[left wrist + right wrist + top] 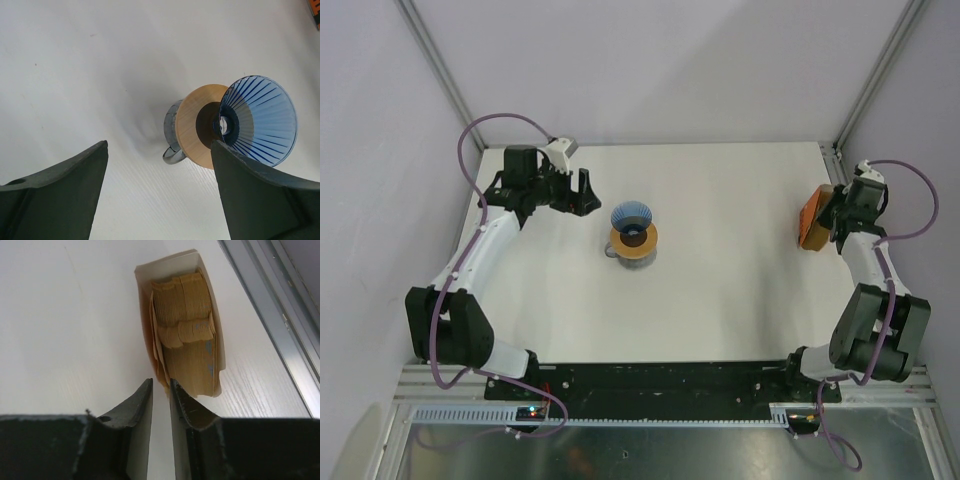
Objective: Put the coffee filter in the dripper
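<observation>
The blue ribbed dripper (pixel 632 216) stands on a flat amber disc (pixel 636 241) on top of a glass jug (pixel 613 252) at mid table. My left gripper (pixel 585 193) is open and empty just left of it. In the left wrist view the dripper (pixel 260 120), the disc (pixel 192 125) and the jug (pixel 172 131) lie ahead of the wide-open left gripper (pixel 159 145). Tan-orange coffee filters (pixel 187 340) stand stacked in an orange cardboard box at the table's right edge (pixel 809 222). My right gripper (pixel 160 381) is at the stack's near edge (pixel 827 215), jaws a narrow gap apart, the front filter's corner at their mouth.
An aluminium frame rail (pixel 270 300) runs close along the right of the filter box. Frame posts rise at the table's back corners (pixel 835 152). Purple cables loop off both arms.
</observation>
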Controlling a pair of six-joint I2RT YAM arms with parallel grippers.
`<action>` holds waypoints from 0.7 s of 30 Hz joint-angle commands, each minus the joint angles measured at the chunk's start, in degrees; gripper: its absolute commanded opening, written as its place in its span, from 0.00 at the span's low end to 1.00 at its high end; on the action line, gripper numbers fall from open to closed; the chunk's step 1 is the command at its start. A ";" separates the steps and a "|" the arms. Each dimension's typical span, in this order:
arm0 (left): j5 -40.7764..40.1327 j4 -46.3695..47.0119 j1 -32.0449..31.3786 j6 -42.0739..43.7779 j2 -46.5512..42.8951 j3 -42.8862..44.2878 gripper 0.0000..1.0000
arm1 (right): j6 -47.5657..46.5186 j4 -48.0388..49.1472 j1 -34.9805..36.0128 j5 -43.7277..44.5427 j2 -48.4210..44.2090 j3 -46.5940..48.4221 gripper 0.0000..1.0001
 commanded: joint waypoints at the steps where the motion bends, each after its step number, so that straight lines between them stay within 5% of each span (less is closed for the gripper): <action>1: 0.64 0.86 0.37 0.70 0.06 -0.12 0.88 | -3.68 1.83 0.22 2.07 1.44 3.64 0.24; 21: 1.20 0.91 0.32 -0.17 0.55 0.50 0.88 | -7.14 3.64 0.99 -1.06 7.81 8.36 0.17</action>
